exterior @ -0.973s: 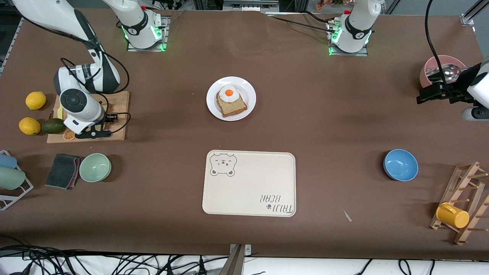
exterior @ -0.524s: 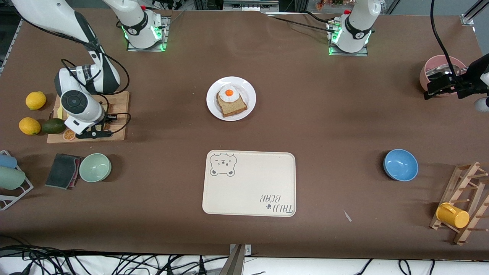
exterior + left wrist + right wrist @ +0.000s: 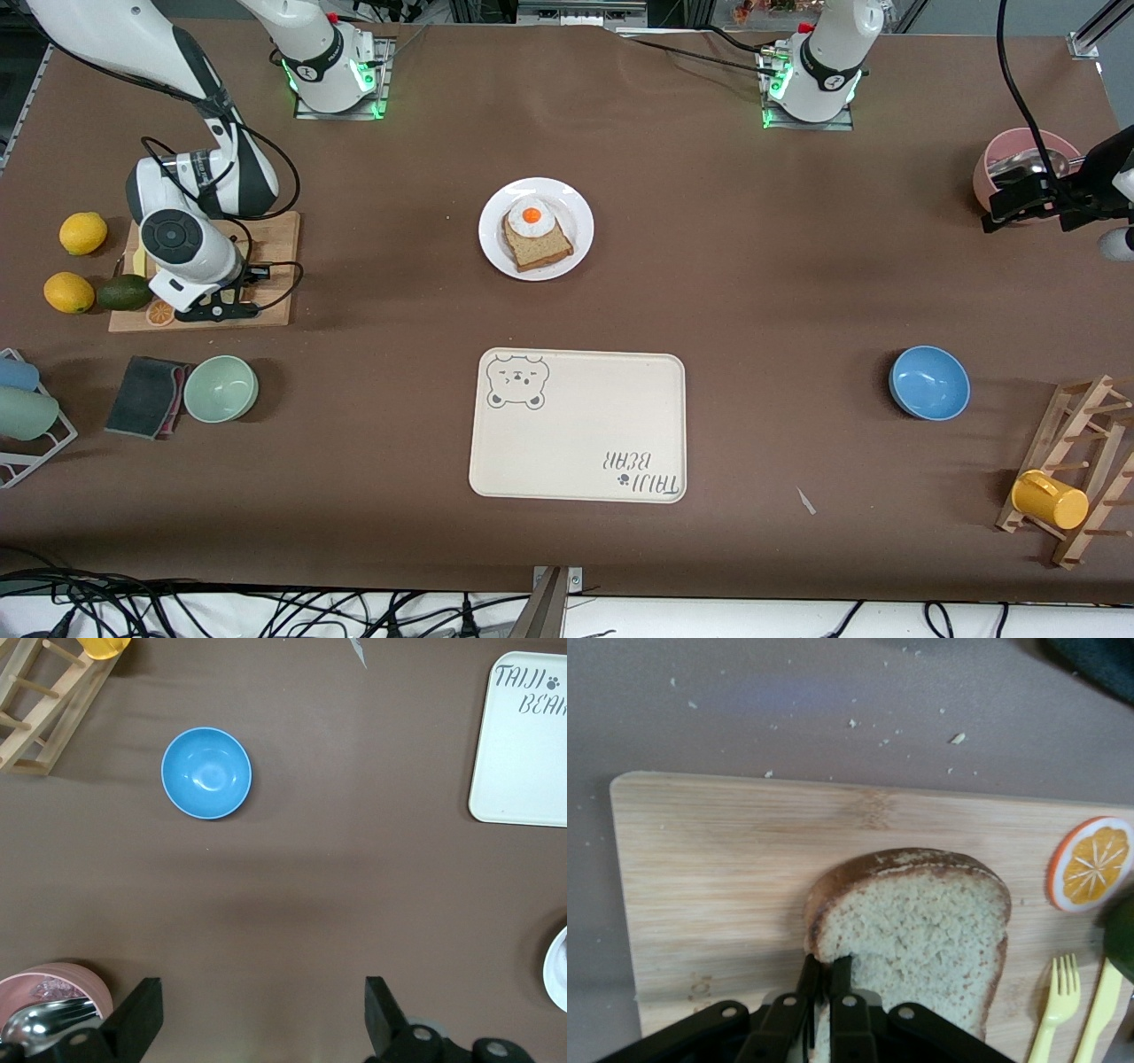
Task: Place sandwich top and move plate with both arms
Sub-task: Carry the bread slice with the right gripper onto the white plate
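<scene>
2 white arms stand at a brown table [image 3: 753,292]. going from the right arm's end of the table: 2 lemons [image 3: 82,233] and a dark avocado [image 3: 124,292] lie beside a wooden board [image 3: 270,266]. the right gripper [image 3: 826,985] is down on this board. its fingers are pinched together on the edge of the sandwich top [image 3: 921,930], a tan slice of bread with brown crust that lies flat on the board. an orange slice [image 3: 1091,863] and a yellow fork [image 3: 1052,1005] lie on the board near the bread. nearer to the front camera than the board are a dark cloth [image 3: 144,396] and a green bowl [image 3: 221,388], side by side.

in the middle of the table is the plate [image 3: 576,209], round and white. on it lies another bread slice [image 3: 538,246] with a fried egg [image 3: 531,215] on top. nearer to the front camera than the plate is a cream tray [image 3: 580,425] with a bear face on it.

toward the left arm's end of the table sits a blue bowl [image 3: 928,382]. a wooden rack [image 3: 1076,470] with a yellow cup [image 3: 1049,500] on it stands at that end. the left gripper [image 3: 257,1014] waits up in the air beside a pink bowl [image 3: 1010,151] with a metal spoon [image 3: 40,1019] in it. its fingers are spread wide and hold nothing.
</scene>
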`<act>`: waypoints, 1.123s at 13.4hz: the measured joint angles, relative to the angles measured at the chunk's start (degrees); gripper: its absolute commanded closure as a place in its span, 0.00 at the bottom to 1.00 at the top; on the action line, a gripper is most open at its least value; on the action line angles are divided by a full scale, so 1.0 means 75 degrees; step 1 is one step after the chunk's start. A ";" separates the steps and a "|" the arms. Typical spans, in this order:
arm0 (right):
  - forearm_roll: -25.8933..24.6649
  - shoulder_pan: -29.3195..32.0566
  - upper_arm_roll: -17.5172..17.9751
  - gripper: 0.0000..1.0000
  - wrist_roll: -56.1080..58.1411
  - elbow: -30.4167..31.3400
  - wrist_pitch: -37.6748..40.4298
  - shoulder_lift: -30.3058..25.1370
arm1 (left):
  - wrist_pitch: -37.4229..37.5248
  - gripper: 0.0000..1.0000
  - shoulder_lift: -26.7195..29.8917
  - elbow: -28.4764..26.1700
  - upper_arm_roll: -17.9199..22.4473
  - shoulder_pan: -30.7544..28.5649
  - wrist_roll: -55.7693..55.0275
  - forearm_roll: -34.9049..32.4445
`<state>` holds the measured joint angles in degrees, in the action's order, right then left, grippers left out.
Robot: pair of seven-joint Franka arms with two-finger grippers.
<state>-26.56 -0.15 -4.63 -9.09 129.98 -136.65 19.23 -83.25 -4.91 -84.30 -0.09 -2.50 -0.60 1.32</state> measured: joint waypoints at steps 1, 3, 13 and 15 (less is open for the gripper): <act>-0.0001 0.0001 0.0000 1.00 0.0000 -0.0106 0.0209 0.0003 | -0.0002 0.00 0.0000 0.0000 -0.0004 0.0000 0.0000 0.0000; -0.0002 -0.0011 0.0073 1.00 0.0036 -0.0628 0.1117 0.0006 | -0.0005 0.00 0.0003 0.0000 -0.0019 0.0007 0.0000 0.0000; 0.1302 -0.0873 0.1145 1.00 -0.0256 -0.3689 0.5657 0.0009 | -0.0008 0.00 0.0006 -0.0001 -0.0151 0.0027 0.0000 0.0000; 0.2005 -0.1372 0.1184 1.00 -0.0925 -0.4055 0.5928 0.0009 | -0.0008 0.00 0.0006 -0.0001 -0.0151 0.0027 0.0000 0.0000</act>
<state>-11.52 -10.44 4.24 -16.02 99.56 -92.18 19.30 -83.31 -4.87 -84.31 -1.23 -2.30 -0.61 1.32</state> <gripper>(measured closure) 0.934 0.000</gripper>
